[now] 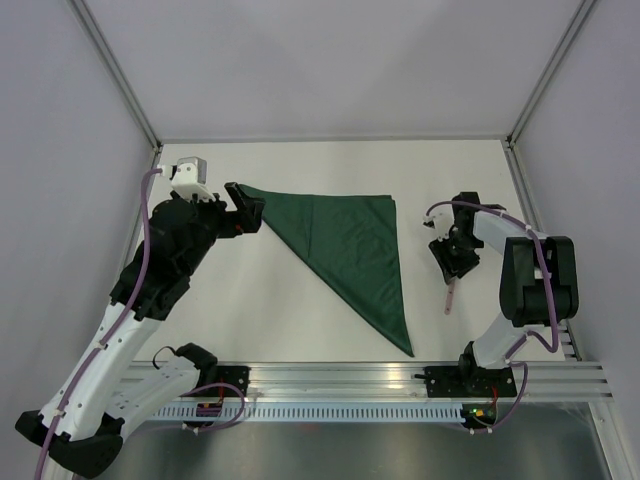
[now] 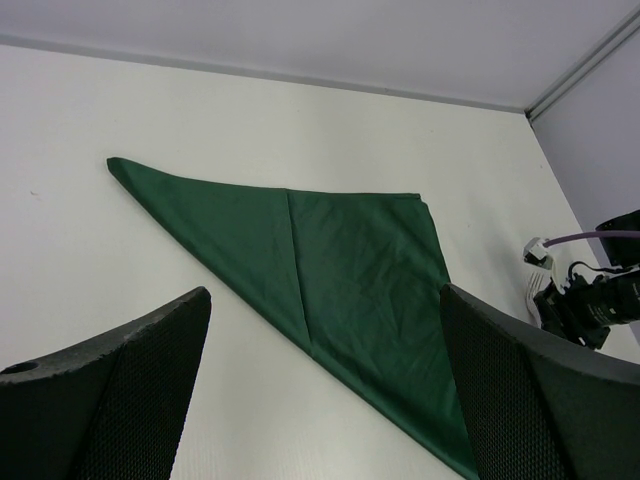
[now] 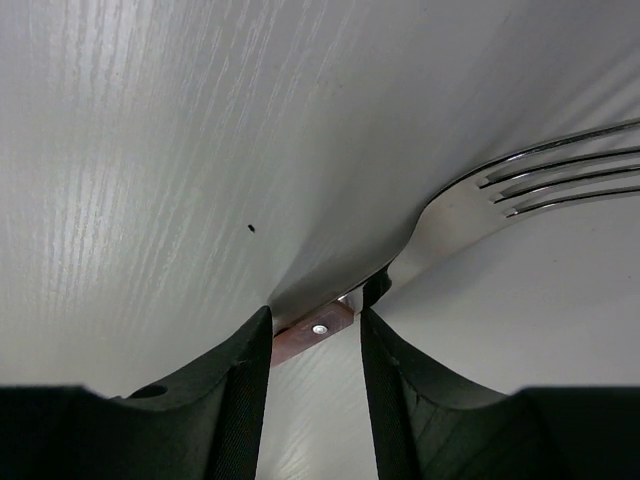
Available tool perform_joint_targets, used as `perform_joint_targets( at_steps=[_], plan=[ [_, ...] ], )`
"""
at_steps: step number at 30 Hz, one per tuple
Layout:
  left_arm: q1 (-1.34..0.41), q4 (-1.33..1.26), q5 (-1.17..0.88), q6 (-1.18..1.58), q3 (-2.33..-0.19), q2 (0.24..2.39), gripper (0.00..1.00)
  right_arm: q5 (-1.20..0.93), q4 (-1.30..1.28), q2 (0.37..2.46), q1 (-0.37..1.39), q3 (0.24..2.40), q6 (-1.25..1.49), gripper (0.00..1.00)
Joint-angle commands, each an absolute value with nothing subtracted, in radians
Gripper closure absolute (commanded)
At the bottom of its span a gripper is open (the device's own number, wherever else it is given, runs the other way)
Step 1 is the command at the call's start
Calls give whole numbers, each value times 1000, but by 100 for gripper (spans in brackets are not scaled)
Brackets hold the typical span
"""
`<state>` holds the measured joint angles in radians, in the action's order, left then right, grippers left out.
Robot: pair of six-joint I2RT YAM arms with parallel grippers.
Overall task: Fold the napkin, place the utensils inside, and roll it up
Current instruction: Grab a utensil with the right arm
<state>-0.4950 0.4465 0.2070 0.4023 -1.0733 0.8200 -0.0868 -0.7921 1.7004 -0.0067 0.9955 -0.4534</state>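
Napkin (image 1: pixel 350 240), dark green, folded to a triangle, flat at table (image 1: pixel 280 320) centre. Fork (image 1: pixel 451 296), pink handle, on table at napkin's 3 o'clock. Left end effector (image 1: pixel 247 207) spread wide, empty, at napkin's 9 o'clock corner. Right end effector (image 3: pixel 315 310) straddles fork handle; cannot tell whether it pinches.

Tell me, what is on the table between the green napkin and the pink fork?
Nothing. In the top view, only bare white table lies between the napkin and the fork, which sits off to the napkin's right.
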Motion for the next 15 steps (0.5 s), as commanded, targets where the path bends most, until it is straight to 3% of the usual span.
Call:
perform_joint_targets(
  at_steps=[1, 8, 15],
  plan=[
    [-494, 413, 202, 413, -1077, 815, 1, -20, -706, 1730, -6, 969, -411, 53],
    [-494, 416, 204, 403, -1088, 830, 1, -9, -632, 1790, -6, 1009, -397, 67],
    [-494, 426, 201, 399, -1111, 857, 1, -32, -591, 1841, -6, 1069, -393, 71]
  ],
)
